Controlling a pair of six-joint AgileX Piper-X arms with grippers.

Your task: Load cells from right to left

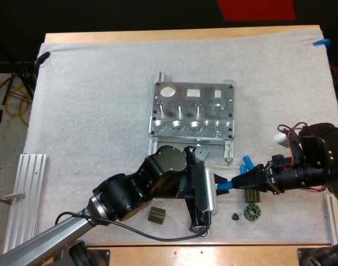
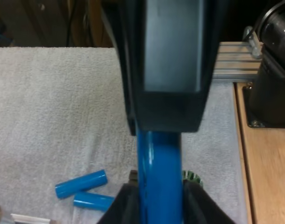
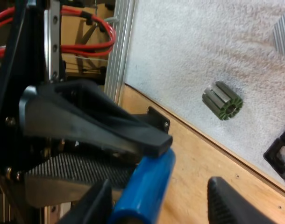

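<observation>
A blue cylinder [image 1: 227, 186] hangs over the mat in front of the metal fixture [image 1: 192, 111], between my two grippers. My left gripper [image 1: 218, 190] is shut on it: in the left wrist view [image 2: 160, 198] its fingers [image 2: 126, 203] press the cylinder [image 2: 159, 163] from both sides. My right gripper [image 1: 241, 182] meets it from the right. In the right wrist view [image 3: 159, 189] its fingers [image 3: 226, 203] stand apart around the cylinder [image 3: 147, 186], with a gap on one side. Two loose blue cylinders [image 1: 247, 163] lie right of the fixture.
Small dark parts sit on the front mat: an olive ribbed one [image 1: 156, 215], a green round one [image 1: 252, 211], a tiny black one [image 1: 235, 216]. Aluminium rails lie at the left [image 1: 27, 188] and right [image 1: 334, 219] edges. The wooden table edge [image 1: 213, 249] runs along the front.
</observation>
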